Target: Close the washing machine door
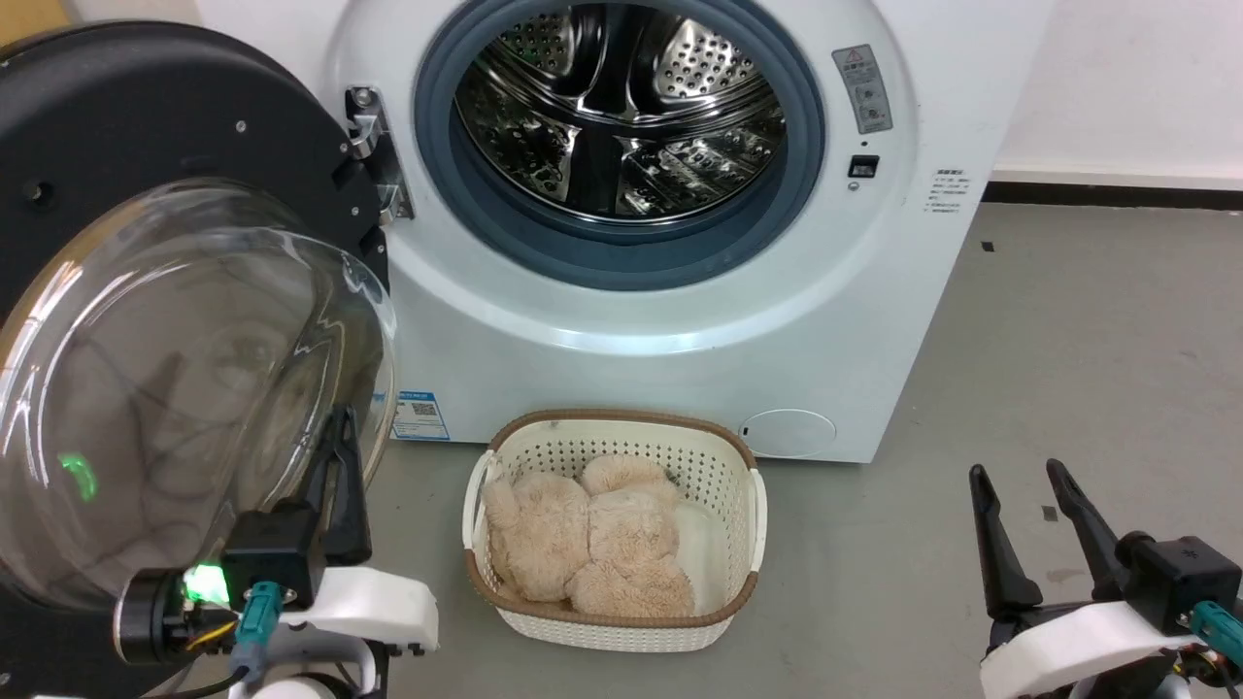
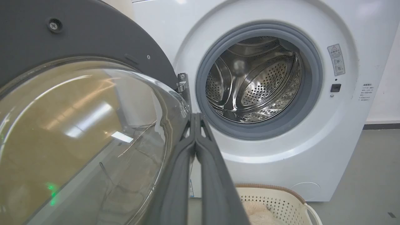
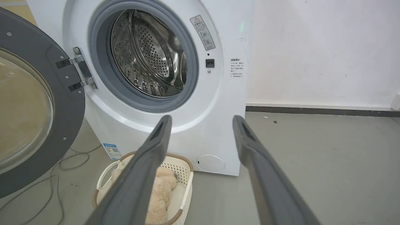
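The washing machine door [image 1: 175,340] hangs wide open at 9 o'clock of the washing machine [image 1: 680,320]. My left jaws, pinched together, sit at its 4 o'clock; my right jaws are spread. Next I should push it closed.

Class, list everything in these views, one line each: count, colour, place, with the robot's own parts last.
washing machine: 1, white, centre of the head view
washing machine door: 1, black rim with clear glass, swung open at the left
drum: 1, shiny steel, inside the opening
gasket: 1, grey, around the drum mouth
hinge: 1, silver, left of the opening
basket: 1, cream with brown rim, in front of the machine
plush toy: 1, beige, in the basket
label: 1, blue, low on the machine's front
left gripper: 1, dark fingers shut, beside the door glass
right gripper: 1, dark fingers open, lower right, holding nothing
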